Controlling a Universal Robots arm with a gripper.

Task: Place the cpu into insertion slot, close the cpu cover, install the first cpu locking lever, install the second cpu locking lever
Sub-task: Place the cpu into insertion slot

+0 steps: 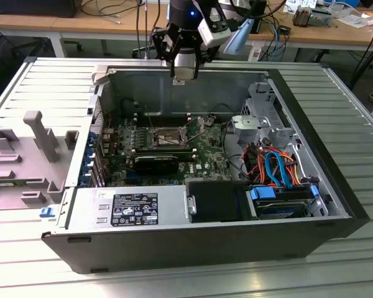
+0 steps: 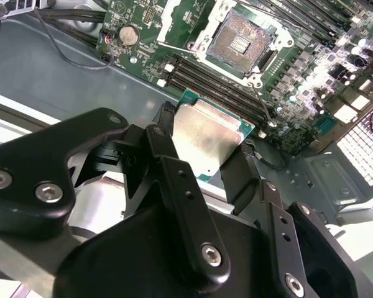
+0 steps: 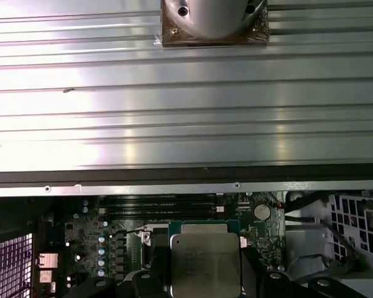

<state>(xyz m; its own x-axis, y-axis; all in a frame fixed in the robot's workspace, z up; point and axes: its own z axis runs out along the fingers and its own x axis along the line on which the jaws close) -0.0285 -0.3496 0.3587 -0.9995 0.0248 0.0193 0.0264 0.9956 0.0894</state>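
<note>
Case (image 1: 193, 248) open on top. Gripper (image 1: 184, 74) with cpu (image 2: 206, 141) hangs by far wall (image 1: 193, 94). Air over slot (image 1: 165, 135) free; 2 thin levers (image 1: 147, 118) stick up beside it. Memory slots (image 2: 199, 76) just beside slot. Black card (image 1: 156, 164) near. Cables (image 1: 273, 164), drive cage (image 1: 258, 124) at exterior view's right, well apart.

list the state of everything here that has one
cpu: gripped, held in the air, not in the slot
gripper: shut on the cpu
insertion slot: uncovered and empty
cpu cover: swung open, off the slot
computer case: side open, inside exposed
</note>
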